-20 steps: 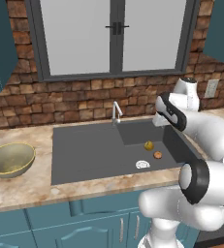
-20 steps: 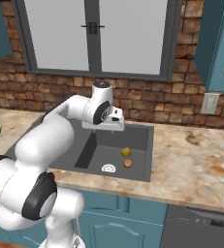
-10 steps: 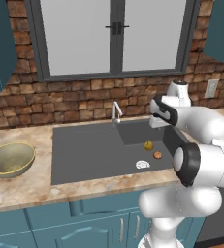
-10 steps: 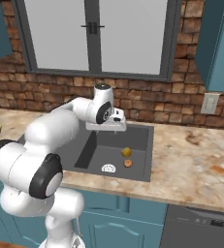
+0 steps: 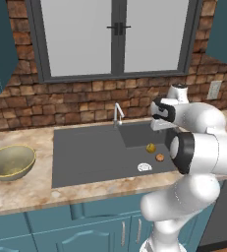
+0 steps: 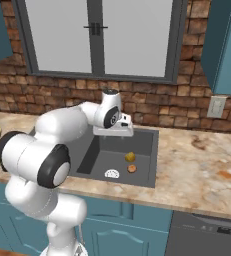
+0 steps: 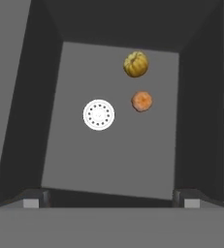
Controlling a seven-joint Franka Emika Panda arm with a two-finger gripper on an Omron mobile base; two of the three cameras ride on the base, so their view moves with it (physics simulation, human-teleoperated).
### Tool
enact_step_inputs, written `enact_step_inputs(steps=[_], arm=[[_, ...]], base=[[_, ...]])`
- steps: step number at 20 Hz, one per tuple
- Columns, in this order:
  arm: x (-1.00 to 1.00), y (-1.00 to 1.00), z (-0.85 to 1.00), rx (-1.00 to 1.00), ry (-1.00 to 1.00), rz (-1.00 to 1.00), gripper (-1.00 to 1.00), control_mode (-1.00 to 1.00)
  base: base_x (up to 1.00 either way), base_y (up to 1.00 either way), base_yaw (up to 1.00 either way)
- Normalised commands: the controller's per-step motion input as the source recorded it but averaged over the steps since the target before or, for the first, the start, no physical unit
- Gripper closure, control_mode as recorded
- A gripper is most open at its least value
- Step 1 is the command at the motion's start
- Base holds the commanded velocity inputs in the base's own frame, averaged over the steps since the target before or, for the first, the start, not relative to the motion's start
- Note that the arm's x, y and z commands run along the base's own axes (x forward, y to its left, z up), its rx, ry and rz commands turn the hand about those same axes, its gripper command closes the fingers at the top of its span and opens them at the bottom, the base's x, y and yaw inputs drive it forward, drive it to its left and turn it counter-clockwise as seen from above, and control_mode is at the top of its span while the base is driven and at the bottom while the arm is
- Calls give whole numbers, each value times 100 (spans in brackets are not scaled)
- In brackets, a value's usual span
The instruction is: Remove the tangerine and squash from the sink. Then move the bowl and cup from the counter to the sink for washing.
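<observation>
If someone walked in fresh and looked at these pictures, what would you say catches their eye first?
Probably the big white arm bent over the dark grey sink, its gripper hanging above the basin with jaws wide open and empty. Next, the two small fruits on the basin floor near the white drain: the yellow-green squash and the orange tangerine, close but apart. The olive-brass bowl sits on the counter at far left.

You see the sink (image 5: pixel 85 152) in dark grey, with a white drain (image 7: pixel 99 115) dotted by small holes. The squash (image 7: pixel 136 64) is yellow-green with darker ribs, and the tangerine (image 7: pixel 142 101) is plain orange. The bowl (image 5: pixel 9 161) is olive-brass with a thin yellow rim. The bench (image 5: pixel 21 192) has a beige, mottled stone pattern. The wall (image 5: pixel 75 106) is red-brown brick.
</observation>
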Motion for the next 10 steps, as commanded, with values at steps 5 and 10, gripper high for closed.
enact_step_inputs(steps=[5,10], arm=[[36,-3,-20,0,0,-3,-100,-100],[29,-5,-19,0,0,-2,-100,-100]], base=[[0,0,0],[0,0,0]])
